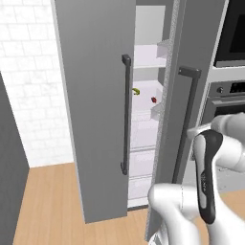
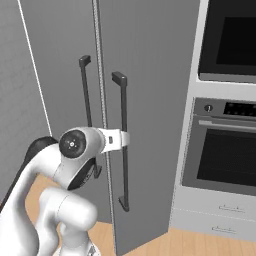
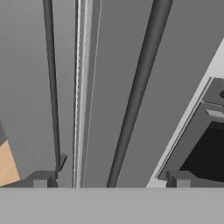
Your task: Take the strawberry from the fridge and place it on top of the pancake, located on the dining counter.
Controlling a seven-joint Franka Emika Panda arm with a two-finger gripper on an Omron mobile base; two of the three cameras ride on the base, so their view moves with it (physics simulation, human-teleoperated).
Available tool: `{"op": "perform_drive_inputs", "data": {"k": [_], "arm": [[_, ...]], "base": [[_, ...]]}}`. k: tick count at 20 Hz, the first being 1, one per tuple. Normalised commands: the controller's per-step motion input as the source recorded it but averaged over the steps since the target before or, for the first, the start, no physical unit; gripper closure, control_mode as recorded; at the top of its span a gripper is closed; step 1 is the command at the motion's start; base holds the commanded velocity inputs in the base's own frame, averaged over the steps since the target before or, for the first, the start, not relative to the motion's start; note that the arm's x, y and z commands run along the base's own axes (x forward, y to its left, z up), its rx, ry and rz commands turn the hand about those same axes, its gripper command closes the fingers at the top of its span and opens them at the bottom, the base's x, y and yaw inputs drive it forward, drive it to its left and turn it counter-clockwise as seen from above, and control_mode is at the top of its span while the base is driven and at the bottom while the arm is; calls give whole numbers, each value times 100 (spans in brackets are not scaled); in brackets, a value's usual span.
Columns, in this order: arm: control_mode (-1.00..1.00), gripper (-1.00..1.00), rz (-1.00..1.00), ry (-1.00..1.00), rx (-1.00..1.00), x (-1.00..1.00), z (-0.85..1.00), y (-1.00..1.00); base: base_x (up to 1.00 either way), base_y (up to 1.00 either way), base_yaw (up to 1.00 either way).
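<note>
The fridge [image 1: 95,95] stands ahead, its right door swung open and its left door [image 2: 150,100] closed. On a white shelf inside lies the tiny red strawberry [image 1: 153,99], well beyond my hand. My gripper [image 3: 110,180] is open, its two fingertips [image 3: 41,179] set wide apart on either side of the right door's dark bar handle [image 3: 135,87] without pinching it. From the right base view, the gripper [image 2: 124,139] sits at the middle of that handle [image 2: 122,150]. The pancake and the dining counter are out of view.
A yellow banana [image 1: 136,91] lies on the same shelf, left of the berry. A black-glass wall oven [image 2: 230,145] with drawers [image 2: 220,220] below stands right of the fridge. Wood floor [image 1: 48,201] and a white brick wall [image 1: 28,72] lie to the left.
</note>
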Motion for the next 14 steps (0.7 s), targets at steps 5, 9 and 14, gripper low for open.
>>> {"op": "perform_drive_inputs", "data": {"k": [5,9,14], "arm": [[-100,-100,0,0,-18,-22,29,49],[-100,-100,0,3,-24,0,0,73],[-100,-100,0,-6,-17,-1,-46,88]], "base": [[0,0,0],[0,0,0],[0,0,0]]}}
